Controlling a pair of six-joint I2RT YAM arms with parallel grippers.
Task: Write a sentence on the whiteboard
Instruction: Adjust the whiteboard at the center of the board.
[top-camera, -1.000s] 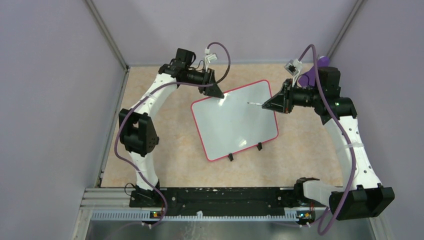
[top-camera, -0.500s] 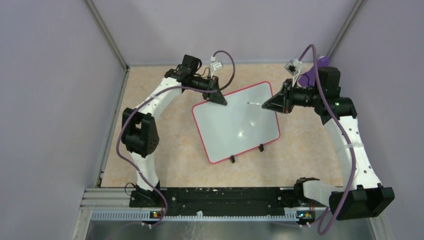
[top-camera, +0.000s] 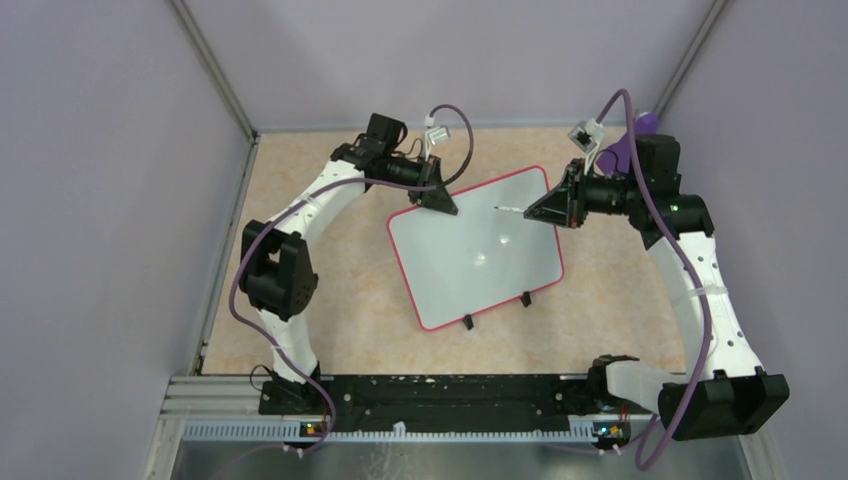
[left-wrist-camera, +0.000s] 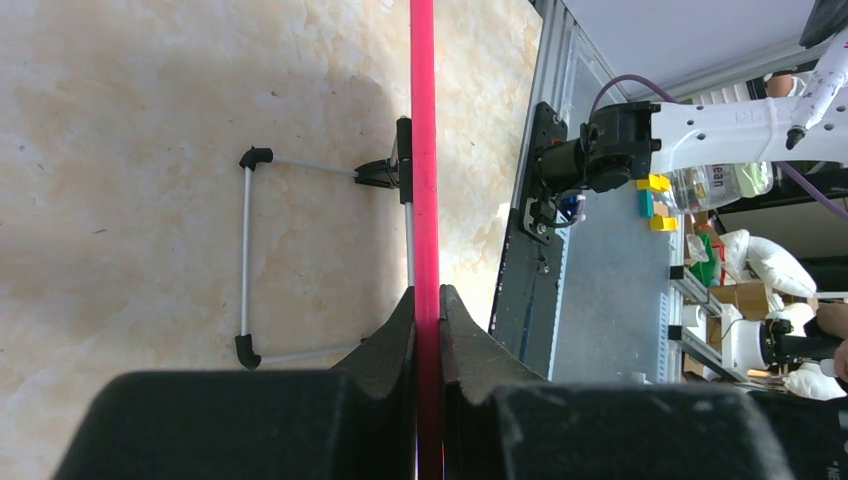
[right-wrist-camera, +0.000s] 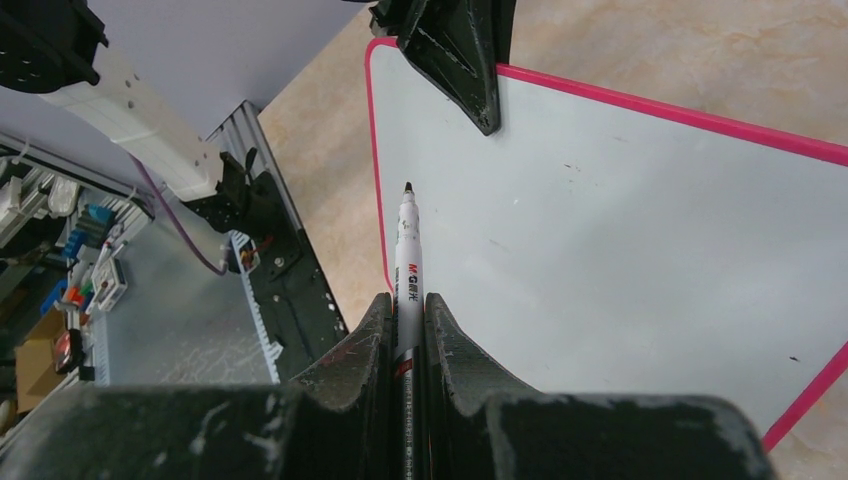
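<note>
I am sliding the still-blank whiteboard (top-camera: 475, 250), lying between my arms, a little rightward with my left gripper (top-camera: 440, 200) pinching shut on its far rim, while my right gripper (top-camera: 548, 209) is gripping the marker (top-camera: 508, 208) poised over it, readying the first stroke.

The light is bright and even from above; the shiny whiteboard (top-camera: 475, 245) shows two small white glints in the top view; shadows under the arms are soft and pale. In the left wrist view a wide soft shadow lies on the worktop (left-wrist-camera: 120, 120) beside the board's red edge; the left pincer (left-wrist-camera: 428, 305) is very dark and fuzzy up close. In the right wrist view the marker (right-wrist-camera: 408, 240) looks sharp; the right pincer (right-wrist-camera: 408, 310) is dark and fuzzy.
</note>
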